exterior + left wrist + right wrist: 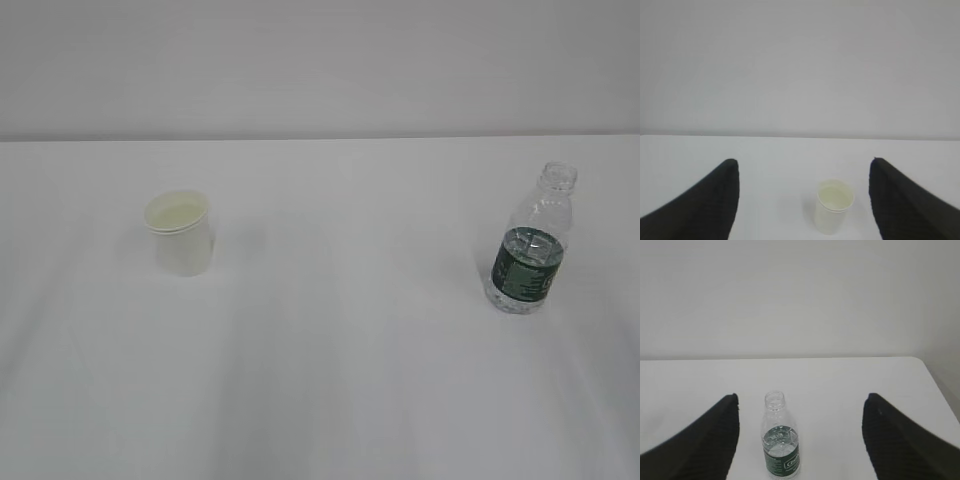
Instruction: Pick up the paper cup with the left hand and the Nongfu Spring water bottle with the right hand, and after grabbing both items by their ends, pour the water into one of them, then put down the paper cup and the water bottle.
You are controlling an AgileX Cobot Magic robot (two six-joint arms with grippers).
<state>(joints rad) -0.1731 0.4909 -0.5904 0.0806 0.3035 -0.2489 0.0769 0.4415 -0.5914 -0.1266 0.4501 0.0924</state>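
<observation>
The white paper cup (pixel 181 233) stands upright on the left of the white table, its cream inside showing. In the left wrist view the cup (pixel 834 206) sits ahead of my left gripper (pixel 804 165), right of centre between the wide-open black fingers (pixel 715 200), untouched. The Nongfu Spring water bottle (pixel 531 243) stands upright and capless on the right, with water (pixel 528 250) up to its green label. My right gripper (pixel 801 399) is open, and the bottle (pixel 780 438) stands ahead of it, left of centre, clear of both fingers (pixel 895 435). Neither gripper shows in the exterior view.
The white table (pixel 340 380) ends at a far edge against a pale wall (pixel 320 60). Its right edge (pixel 935 385) shows in the right wrist view. Cup and bottle stand far apart.
</observation>
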